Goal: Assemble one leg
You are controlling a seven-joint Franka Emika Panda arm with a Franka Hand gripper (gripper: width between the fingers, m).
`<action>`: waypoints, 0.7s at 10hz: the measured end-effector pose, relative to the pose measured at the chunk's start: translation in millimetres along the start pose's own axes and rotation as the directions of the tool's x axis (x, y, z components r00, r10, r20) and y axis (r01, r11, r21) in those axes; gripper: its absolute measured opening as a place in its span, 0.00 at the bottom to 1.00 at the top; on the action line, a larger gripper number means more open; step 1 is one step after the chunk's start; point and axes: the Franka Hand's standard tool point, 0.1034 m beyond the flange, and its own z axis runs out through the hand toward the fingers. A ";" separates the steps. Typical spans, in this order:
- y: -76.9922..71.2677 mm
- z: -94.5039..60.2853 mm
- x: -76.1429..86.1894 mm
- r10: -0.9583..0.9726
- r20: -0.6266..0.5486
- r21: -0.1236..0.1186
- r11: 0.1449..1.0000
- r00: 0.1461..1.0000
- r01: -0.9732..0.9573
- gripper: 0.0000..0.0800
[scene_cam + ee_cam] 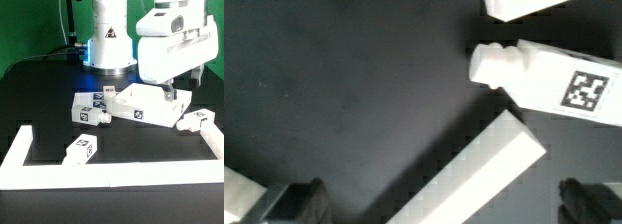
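Several stubby white legs with square tags lie on the black table. Two lie close together at the exterior view's left [88,110], one lies near the front [82,150], and one lies at the right [195,121]. The wrist view shows one leg [553,80] lying on the table, apart from the fingers. My gripper [170,97] hangs over the right side of the white fence [138,102]. It is open [441,205], with one dark finger [299,200] on each side of the fence's right bar. It holds nothing.
A white U-shaped fence [100,176] runs along the table's front and left and right sides. The arm's base [108,45] stands behind the panel. Another white piece [526,6] shows at the edge of the wrist view.
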 end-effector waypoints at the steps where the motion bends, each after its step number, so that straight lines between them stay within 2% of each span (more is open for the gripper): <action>1: 0.0 0.0 0.0 0.000 0.000 0.000 1.000 1.000 0.000 0.81; 7: -0.4 0.8 -0.4 0.008 0.002 0.001 1.000 1.000 -0.008 0.81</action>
